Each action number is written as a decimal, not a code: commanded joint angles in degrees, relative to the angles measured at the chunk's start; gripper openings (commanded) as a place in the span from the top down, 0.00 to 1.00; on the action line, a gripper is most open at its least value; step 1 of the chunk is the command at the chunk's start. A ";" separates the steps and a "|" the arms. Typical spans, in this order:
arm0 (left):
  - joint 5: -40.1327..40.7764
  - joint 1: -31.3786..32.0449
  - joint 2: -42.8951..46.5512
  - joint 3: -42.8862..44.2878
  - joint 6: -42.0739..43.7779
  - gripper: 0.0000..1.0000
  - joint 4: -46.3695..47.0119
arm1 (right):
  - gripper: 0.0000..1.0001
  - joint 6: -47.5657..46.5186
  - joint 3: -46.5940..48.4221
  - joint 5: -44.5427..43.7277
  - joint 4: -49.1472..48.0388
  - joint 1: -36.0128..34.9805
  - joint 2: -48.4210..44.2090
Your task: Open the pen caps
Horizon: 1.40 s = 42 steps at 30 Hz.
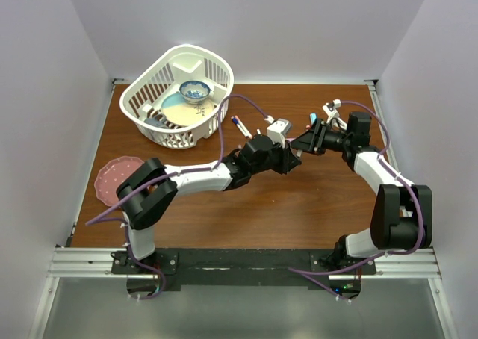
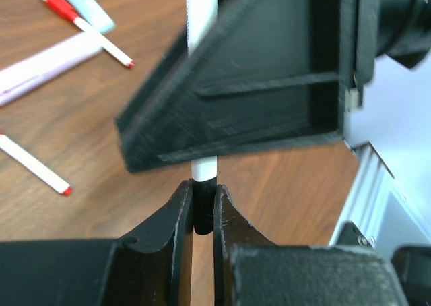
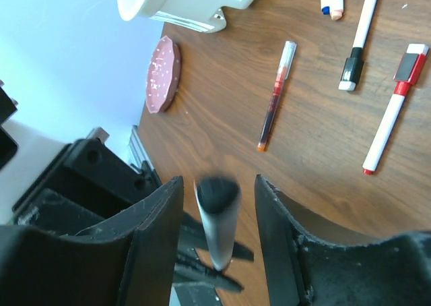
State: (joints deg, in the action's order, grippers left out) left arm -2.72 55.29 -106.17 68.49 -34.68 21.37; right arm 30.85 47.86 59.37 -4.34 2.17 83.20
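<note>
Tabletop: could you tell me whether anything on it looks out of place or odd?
Nothing spilled or damaged. Loose pens lie scattered at mixed angles, and the pink plate sits right at the left edge of the table.

Counter (image 1: 299, 204): brown wood grain, smooth, faint sheen.
Left tool (image 2: 203, 189): matt black plastic, fine layered ridges.
Right tool (image 3: 219, 185): matt black plastic, slightly grainy.
Pen barrel (image 2: 200, 23): smooth white plastic, mildly glossy.
Black pen cap (image 2: 203, 211): smooth dull plastic.
Basket (image 1: 179, 139): white slotted plastic, satin.
Plate (image 1: 112, 178): pink, speckled, glazed look.
Rail (image 1: 246, 261): bare grey metal, brushed.
Clear pen (image 3: 276, 90): see-through glossy plastic.
</note>
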 commanded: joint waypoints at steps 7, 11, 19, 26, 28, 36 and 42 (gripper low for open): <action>-3.96 0.17 1.84 -2.57 -0.30 1.00 2.37 | 1.00 -2.10 0.57 -3.11 0.29 3.00 -4.70; -11.49 0.17 0.36 -3.01 -1.09 1.00 -2.19 | 1.00 -3.08 2.41 -11.20 2.05 6.52 -9.01; -18.55 0.00 8.68 -13.37 7.16 1.00 -14.06 | 1.00 2.10 12.60 -17.01 6.00 10.22 -3.32; -14.43 -0.79 18.44 -19.35 9.72 1.00 -20.92 | 1.00 -0.25 11.47 -17.36 8.10 10.13 -1.81; -10.30 -2.89 22.65 -21.29 8.84 1.00 -22.32 | 1.00 -6.28 11.29 -17.54 10.39 10.04 -1.81; 14.63 -12.66 31.64 -28.93 5.67 1.00 -30.41 | 1.00 -43.48 15.60 -36.42 38.68 8.46 3.89; 27.57 -12.66 27.60 -29.46 3.30 1.00 -33.41 | 0.96 -51.41 12.53 -47.15 40.37 8.37 4.77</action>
State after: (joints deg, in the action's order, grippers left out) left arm 12.03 42.44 -77.30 40.05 -29.19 -9.58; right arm -9.80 60.88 21.82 30.98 10.66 88.71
